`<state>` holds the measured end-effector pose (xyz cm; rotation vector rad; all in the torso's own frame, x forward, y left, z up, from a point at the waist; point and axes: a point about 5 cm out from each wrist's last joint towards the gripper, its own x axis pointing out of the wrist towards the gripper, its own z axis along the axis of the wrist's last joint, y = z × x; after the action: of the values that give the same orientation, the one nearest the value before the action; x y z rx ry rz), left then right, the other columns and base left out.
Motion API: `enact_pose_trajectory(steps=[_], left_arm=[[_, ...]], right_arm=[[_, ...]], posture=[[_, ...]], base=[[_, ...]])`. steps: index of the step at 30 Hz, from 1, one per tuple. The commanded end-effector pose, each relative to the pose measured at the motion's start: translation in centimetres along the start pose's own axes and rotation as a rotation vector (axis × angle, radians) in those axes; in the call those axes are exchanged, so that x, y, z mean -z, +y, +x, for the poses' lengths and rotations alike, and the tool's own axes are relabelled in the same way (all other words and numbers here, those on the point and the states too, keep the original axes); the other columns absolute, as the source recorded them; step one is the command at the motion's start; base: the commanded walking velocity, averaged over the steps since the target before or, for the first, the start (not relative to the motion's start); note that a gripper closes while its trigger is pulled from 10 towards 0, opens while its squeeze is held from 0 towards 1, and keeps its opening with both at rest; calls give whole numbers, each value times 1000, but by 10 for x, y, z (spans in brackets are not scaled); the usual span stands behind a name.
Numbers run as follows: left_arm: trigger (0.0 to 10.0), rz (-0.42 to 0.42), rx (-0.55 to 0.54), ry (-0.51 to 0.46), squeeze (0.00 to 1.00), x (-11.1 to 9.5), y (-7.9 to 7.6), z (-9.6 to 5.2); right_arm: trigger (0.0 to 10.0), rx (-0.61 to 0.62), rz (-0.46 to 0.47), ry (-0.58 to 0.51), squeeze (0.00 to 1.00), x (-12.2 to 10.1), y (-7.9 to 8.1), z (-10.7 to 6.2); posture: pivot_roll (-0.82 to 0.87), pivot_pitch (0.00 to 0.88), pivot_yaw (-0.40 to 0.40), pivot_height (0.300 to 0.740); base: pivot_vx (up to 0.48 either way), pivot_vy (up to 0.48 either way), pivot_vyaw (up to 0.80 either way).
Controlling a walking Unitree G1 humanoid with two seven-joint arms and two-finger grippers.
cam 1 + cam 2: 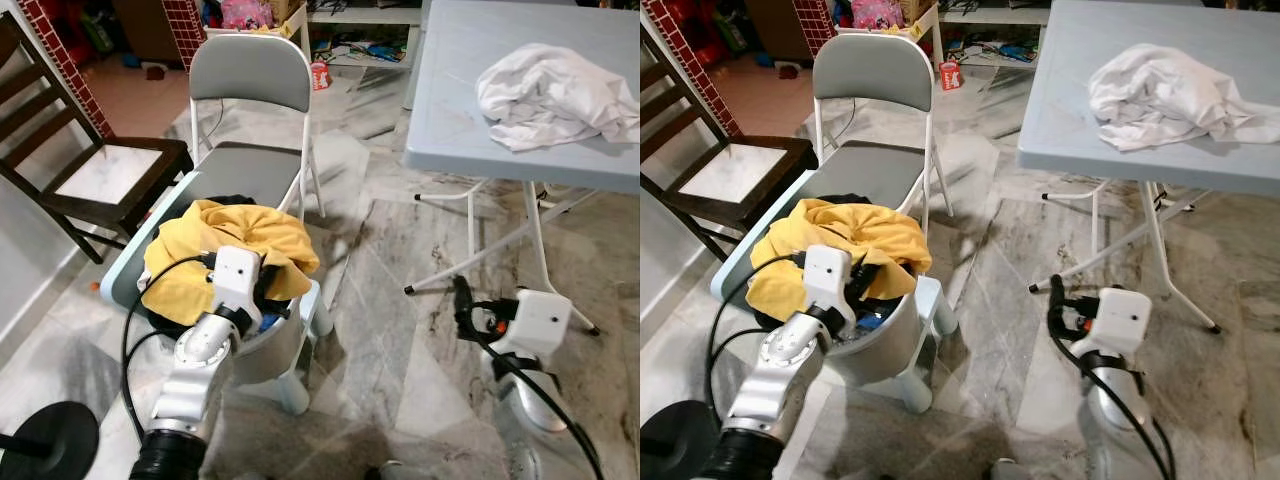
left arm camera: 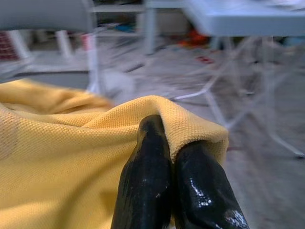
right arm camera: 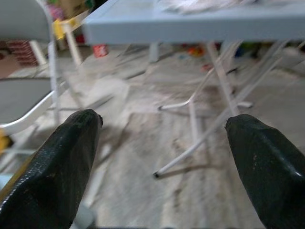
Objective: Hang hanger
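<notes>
- The left gripper (image 2: pixel 174 157) is seen nearest, over the laundry basket (image 1: pixel 120 262); its fingers (image 2: pixel 145 181) are pressed together on a fold of the yellow shirt (image 1: pixel 235 245), which wraps over their tips.
- The yellow shirt is heaped on top of the basket, reaching over its right rim, with dark clothing beneath it.
- The right gripper (image 3: pixel 162 157) is held low over the marble floor (image 1: pixel 380 330), well apart from the basket; its fingers (image 3: pixel 62 162) are spread wide with nothing between them.
- Open floor is left between the basket's right edge and the legs of the bench (image 1: pixel 500 110).
- A black round base (image 1: pixel 45 440) is seen at the near left corner.
- Behind the basket, just beside its far rim, a grey folding chair (image 1: pixel 250 110) stands; a dark wooden chair (image 1: pixel 90 170) is placed to its left.
- On the bench, a crumpled white cloth (image 1: pixel 550 95) lies near the front edge.
- A hanger cannot be made out.
</notes>
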<state>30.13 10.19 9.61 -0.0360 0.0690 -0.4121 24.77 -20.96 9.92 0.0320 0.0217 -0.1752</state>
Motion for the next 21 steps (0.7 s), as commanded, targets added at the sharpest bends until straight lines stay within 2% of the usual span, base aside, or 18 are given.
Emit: enact_pose_trajectory(steps=[1, 7, 21], left_arm=[[10000, 16, -2, -14, 0, -4, 6, -1], [10000, 15, 10, -19, 0, -7, 5, 4], [10000, 3, 1, -36, 0, -13, 5, 9]], right_arm=[[10000, -9, 13, 9, 0, 1, 4, -1], [10000, -12, 4, 5, 0, 0, 6, 0], [10000, -2, 6, 3, 0, 0, 5, 4]], posture=[[-127, 89, 83, 740], [-132, 83, 91, 740], [-124, 104, 97, 740]], base=[[0, -435, 0], [0, -417, 0], [0, -408, -800]])
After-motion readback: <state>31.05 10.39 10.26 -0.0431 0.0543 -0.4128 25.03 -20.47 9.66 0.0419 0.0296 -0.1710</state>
